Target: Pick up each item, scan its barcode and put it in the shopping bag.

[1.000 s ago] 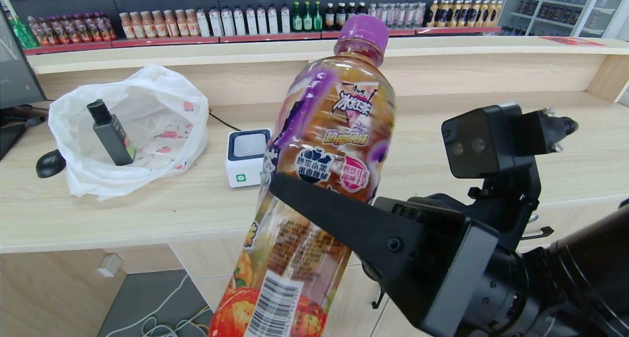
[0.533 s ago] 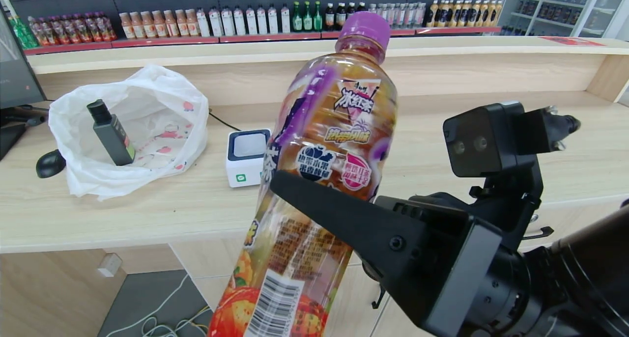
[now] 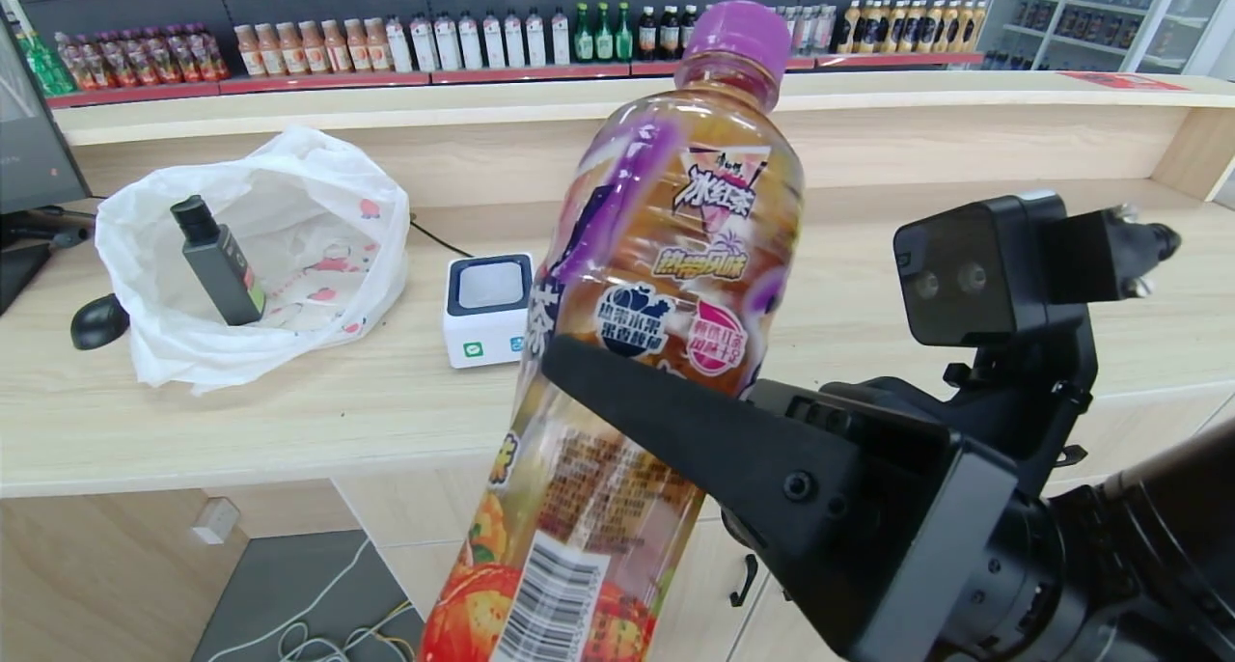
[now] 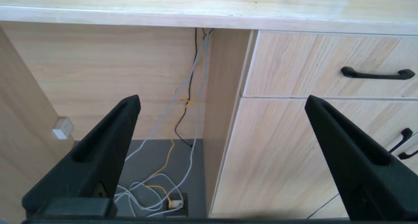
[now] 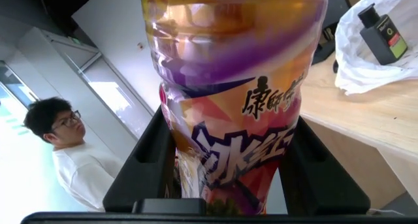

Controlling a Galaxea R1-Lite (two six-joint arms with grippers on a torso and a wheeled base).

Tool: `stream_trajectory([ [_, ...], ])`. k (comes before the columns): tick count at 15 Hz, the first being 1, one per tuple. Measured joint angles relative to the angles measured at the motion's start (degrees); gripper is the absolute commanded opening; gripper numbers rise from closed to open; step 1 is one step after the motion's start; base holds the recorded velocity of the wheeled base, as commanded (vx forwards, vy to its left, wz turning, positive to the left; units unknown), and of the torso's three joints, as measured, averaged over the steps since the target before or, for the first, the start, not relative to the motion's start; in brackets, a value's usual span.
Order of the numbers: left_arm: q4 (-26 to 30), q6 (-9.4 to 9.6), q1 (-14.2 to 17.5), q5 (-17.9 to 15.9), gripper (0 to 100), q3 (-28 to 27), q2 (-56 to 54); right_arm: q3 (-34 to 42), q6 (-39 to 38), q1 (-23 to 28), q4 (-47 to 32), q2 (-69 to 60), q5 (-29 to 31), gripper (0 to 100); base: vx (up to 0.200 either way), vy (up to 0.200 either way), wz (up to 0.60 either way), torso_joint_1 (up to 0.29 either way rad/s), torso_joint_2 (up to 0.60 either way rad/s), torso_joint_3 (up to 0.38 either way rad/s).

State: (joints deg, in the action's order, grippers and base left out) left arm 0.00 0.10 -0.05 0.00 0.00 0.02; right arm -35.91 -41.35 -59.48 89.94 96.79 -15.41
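The bottle [image 3: 675, 257] is pinched at mid-body by the right gripper [image 3: 603, 377] and held aloft right of the scanner [image 3: 487, 305], apparently for barcode presentation. The left gripper [image 4: 222, 103] is spread, empty. The shopping bag [image 3: 289, 170] is open, far left.

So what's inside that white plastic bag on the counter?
One dark bottle with a black cap leans inside the shopping bag. The bag's crumpled walls cover its bottom edges, so anything lying flat there cannot be seen.
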Motion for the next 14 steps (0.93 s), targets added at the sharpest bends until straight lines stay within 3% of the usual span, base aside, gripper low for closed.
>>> stream_trajectory([
  [8,0.02,0.00,0.00,0.00,100,0.00,0.00,3.80,9.56,0.11,-0.06,-0.63,1.87,0,0.000,0.000,0.00,0.000,0.00,0.000],
  [11,0.00,0.00,0.00,0.00,100,0.00,0.00,5.33,13.58,0.24,0.00,-0.63,12.08,0,0.000,0.000,0.00,0.000,0.00,0.000],
  [14,0.00,0.00,0.02,0.00,100,0.00,0.00,6.01,19.57,0.79,-0.02,-0.66,18.20,0,0.000,0.000,0.00,0.000,0.00,0.000],
])
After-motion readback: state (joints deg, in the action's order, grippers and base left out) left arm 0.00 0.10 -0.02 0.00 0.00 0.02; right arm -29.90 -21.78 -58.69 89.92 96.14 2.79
